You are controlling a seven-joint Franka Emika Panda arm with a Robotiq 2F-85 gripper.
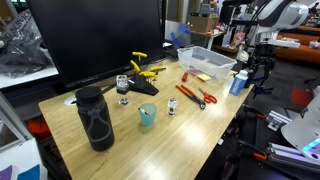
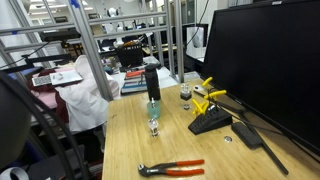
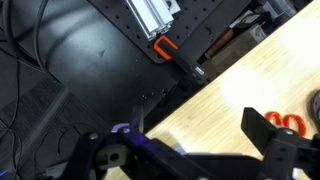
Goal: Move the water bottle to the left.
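Observation:
The water bottle [image 1: 238, 82], small, translucent blue with a lighter cap, stands upright at the far right edge of the wooden table [image 1: 180, 130]. My gripper [image 1: 262, 66] hangs just beyond that edge, beside the bottle and slightly above it, apart from it. In the wrist view my gripper [image 3: 195, 122] has its fingers spread wide over the table's edge. A blurred dark-blue shape [image 3: 130, 133] sits by the left finger, and I cannot tell what it is. The bottle does not show in the exterior view with the pliers at the bottom.
A large black patterned bottle [image 1: 95, 120] [image 2: 151, 78] and a teal cup [image 1: 147, 115] [image 2: 153, 108] stand on the table. Red-handled pliers [image 1: 190, 95] [image 2: 172, 168], a clear tray [image 1: 207, 62], yellow T-handle hex keys [image 1: 145, 70] [image 2: 205, 95] and a big monitor [image 1: 95, 35] are also there.

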